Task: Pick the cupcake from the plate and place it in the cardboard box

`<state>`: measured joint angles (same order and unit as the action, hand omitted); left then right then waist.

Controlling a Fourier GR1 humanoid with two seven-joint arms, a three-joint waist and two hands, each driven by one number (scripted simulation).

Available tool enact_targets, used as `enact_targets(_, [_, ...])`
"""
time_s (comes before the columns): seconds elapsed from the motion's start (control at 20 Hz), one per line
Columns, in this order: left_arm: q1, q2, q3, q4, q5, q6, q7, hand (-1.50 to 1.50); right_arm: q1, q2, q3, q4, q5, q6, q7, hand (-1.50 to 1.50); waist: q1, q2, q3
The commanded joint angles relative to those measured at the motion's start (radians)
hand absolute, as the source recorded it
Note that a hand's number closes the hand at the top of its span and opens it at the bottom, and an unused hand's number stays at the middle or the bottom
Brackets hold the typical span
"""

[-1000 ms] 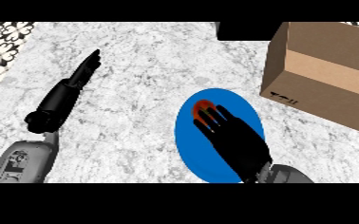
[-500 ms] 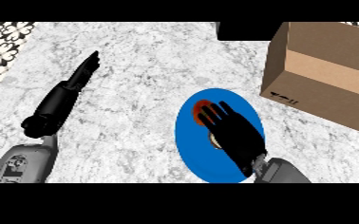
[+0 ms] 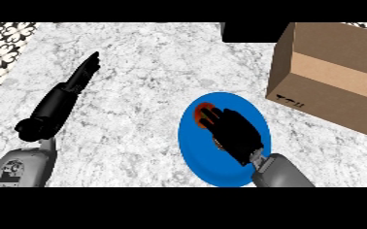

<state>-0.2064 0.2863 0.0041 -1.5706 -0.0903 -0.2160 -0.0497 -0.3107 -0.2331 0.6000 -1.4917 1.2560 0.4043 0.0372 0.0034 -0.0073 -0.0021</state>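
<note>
A blue plate (image 3: 193, 150) lies on the marble counter, right of centre. On its far left part sits a red-brown thing, and nearer the middle the cupcake, mostly hidden under my right hand (image 3: 235, 132). That hand lies over the plate with its palm over the cupcake, its fingers bending down but not curled round it. The cardboard box (image 3: 323, 73) stands at the right, beyond the plate. My left hand (image 3: 61, 102) rests at the left of the counter with straight fingers pointing away, holding nothing.
A dark object (image 3: 247, 31) stands at the counter's far edge, left of the box. A patterned black and white strip (image 3: 14, 41) runs along the far left edge. Bare marble lies between the two hands.
My right hand has moved a little away from me and to the left over the plate, still covering the cupcake. The left hand has shifted slightly to the left.
</note>
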Motion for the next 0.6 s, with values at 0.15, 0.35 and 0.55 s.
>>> enact_targets(0.15, [-0.031,0.015,0.053,0.009,0.018,-0.038,0.031,0.00,-0.018,0.027,-0.006,0.051,0.054,-0.133,-0.124,1.50,-0.001,0.007,0.002])
enact_targets(0.35, [-0.055,-0.010,0.043,0.071,-0.029,-0.022,-0.019,0.00,0.048,-0.001,0.006,0.011,0.116,-0.218,-0.163,1.50,-0.007,0.007,0.002])
enact_targets(0.55, [-0.015,-0.048,0.011,0.016,-0.054,0.004,0.004,0.00,0.097,-0.007,-0.026,-0.046,0.061,-0.303,-0.250,1.50,-0.007,0.007,0.002])
